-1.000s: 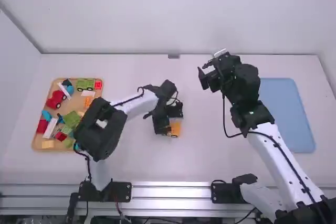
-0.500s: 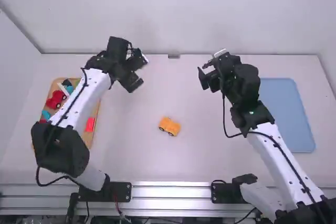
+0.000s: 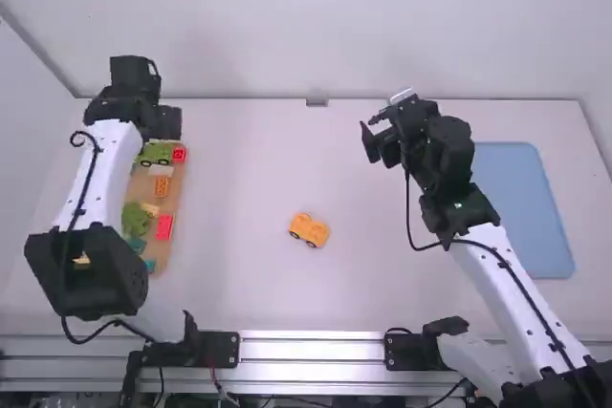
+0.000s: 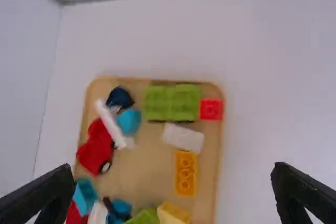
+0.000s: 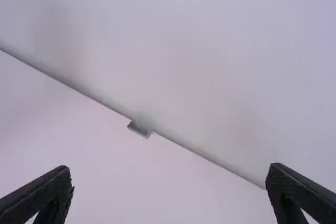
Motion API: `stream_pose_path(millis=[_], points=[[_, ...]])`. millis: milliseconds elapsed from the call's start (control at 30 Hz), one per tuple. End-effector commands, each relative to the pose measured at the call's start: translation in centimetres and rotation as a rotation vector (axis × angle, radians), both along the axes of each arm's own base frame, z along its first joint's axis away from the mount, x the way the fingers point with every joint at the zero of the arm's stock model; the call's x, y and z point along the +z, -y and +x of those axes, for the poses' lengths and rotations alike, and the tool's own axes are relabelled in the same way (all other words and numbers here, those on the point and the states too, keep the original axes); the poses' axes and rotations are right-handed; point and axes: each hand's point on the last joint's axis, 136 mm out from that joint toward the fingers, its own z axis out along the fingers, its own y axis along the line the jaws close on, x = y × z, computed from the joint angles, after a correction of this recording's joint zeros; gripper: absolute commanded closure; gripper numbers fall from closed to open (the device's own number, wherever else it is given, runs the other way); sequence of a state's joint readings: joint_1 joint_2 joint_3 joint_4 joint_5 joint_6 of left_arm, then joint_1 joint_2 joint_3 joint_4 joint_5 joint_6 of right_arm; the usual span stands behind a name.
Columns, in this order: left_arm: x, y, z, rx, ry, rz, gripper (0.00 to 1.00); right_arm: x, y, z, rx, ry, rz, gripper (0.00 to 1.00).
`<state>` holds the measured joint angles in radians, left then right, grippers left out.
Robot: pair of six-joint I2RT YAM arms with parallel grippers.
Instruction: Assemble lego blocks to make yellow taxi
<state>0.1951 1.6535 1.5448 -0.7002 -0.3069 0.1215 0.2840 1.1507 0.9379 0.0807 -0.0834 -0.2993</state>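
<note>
While the yellow car (image 3: pixel 309 229) stands on the middle of the counter (image 3: pixel 239 284), both arms are well apart from it; the left gripper (image 3: pixel 145 110) is over the far end of the wooden tray (image 4: pixel 149 174), and the left wrist view shows its fingers (image 4: pixel 44 198) wide apart; the right gripper (image 3: pixel 375 131) is above the far part of the counter, right of the car and farther back, its fingers (image 5: pixel 39 198) also spread wide.

The car sits upright at a slant, dark wheels along its near side; inside the tray, a green car stands by the far rim, with a small red block (image 4: pixel 211 109) right beside it; nearer are a white block (image 4: pixel 182 137) and an orange block (image 4: pixel 186 173); towards the left side are a red car (image 4: pixel 97 148), a long white piece (image 4: pixel 111 124) aslant beside it, a round blue piece (image 4: pixel 129 121) and a dark blue piece (image 4: pixel 119 98); farther down the tray are a pale yellow block (image 4: pixel 173 213) and another red block (image 3: pixel 164 226); the left arm hides part of the tray in the high view; a flat blue mat (image 3: pixel 521 207) lies on the right side of the counter, beyond the right arm.
</note>
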Motion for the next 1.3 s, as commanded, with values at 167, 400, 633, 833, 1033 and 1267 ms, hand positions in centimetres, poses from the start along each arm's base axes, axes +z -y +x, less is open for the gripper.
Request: stream_pose_path(millis=[167, 400, 633, 833, 1033, 1267], points=[[0.1, -2.3, -3.9, 0.495, 0.126, -0.195, 0.01, 2.1, 0.3, 0.6, -0.013, 0.057, 0.019, 0.02], [1.4, -0.4, -5.3, 0.551, 0.173, -0.337, 0.01, 2.5, 0.4, 0.7, -0.017, 0.077, 0.014, 0.02], [2.3, -4.0, -11.8, 0.871, 0.189, -0.277, 0.01, 1.7, 0.5, 0.5, 0.006, 0.086, -0.102, 0.02], [0.5, -6.8, -17.5, 1.079, 0.075, -0.334, 0.01, 1.7, 0.6, 0.6, 0.011, 0.095, -0.131, 0.02], [-0.9, -9.8, -20.0, 1.163, 0.072, -0.458, 0.01, 1.6, 1.4, 0.8, -0.009, 0.089, -0.121, 0.02], [-3.3, -12.7, -21.8, 1.167, 0.115, -0.578, 0.01, 1.7, 1.8, 0.9, -0.018, 0.09, -0.123, 0.02]])
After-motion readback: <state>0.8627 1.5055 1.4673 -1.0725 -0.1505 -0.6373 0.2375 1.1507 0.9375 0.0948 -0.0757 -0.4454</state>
